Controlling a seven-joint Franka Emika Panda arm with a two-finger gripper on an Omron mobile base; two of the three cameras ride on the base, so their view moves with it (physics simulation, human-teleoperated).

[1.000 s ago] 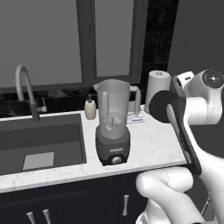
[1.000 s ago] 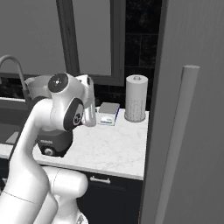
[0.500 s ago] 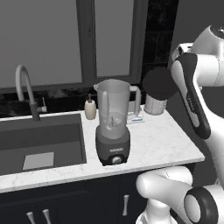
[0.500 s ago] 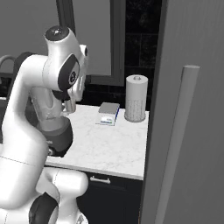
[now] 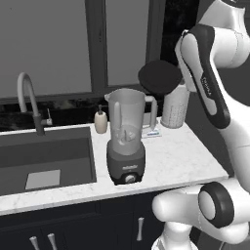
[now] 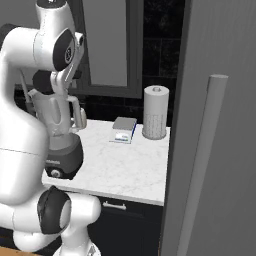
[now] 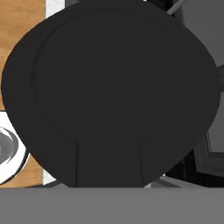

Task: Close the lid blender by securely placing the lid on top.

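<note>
The blender (image 5: 127, 141) stands on the white counter, a clear jar with a side handle on a dark grey base with a front knob; its top is uncovered. The lid (image 5: 159, 76), a flat black disc, hangs in the air above and to the right of the jar's rim, tilted toward the camera. In the hand view the lid (image 7: 113, 92) spreads across the frame, its tab at the bottom by the hand. My gripper (image 6: 59, 89) is shut on the lid, level with the top of the blender (image 6: 57, 125). The fingertips are hidden.
A paper towel roll (image 5: 175, 108) stands behind the lid at the counter's back right. A small soap bottle (image 5: 100, 121) sits left of the blender, by the sink (image 5: 46, 161) and faucet (image 5: 29, 100). A small flat box (image 6: 123, 130) lies at the back of the counter. A tall panel with a handle (image 6: 210, 150) rises at right.
The arm has risen and swung left, carrying the lid from low by the paper towel roll up to near the blender's rim. The blender has not moved.
</note>
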